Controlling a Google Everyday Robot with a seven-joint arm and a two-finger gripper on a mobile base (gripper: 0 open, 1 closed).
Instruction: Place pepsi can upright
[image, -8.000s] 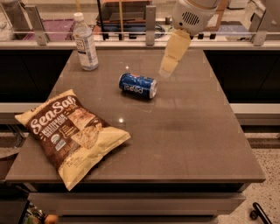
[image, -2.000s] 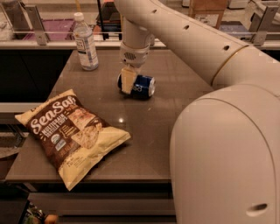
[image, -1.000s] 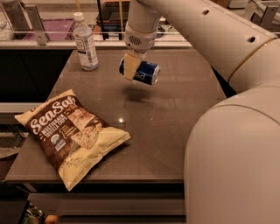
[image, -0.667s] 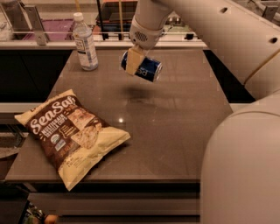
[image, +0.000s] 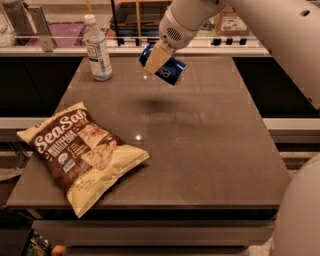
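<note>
The blue pepsi can (image: 169, 69) with white lettering hangs in the air above the far middle of the grey table (image: 200, 150), tilted, its long axis slanting down to the right. My gripper (image: 159, 61) is shut on the can, its cream fingers (image: 155, 59) covering the can's left part. The white arm reaches in from the upper right. The can's shadow lies on the table below it.
A clear water bottle (image: 97, 48) with a white cap stands upright at the table's far left. A SeaSalt chip bag (image: 82, 152) lies flat at the front left. A counter rail with clutter runs behind the table.
The gripper came down on the lying can, shut on it and lifted it off the table. Over the last second it has risen further and moved slightly right, the can staying tilted.
</note>
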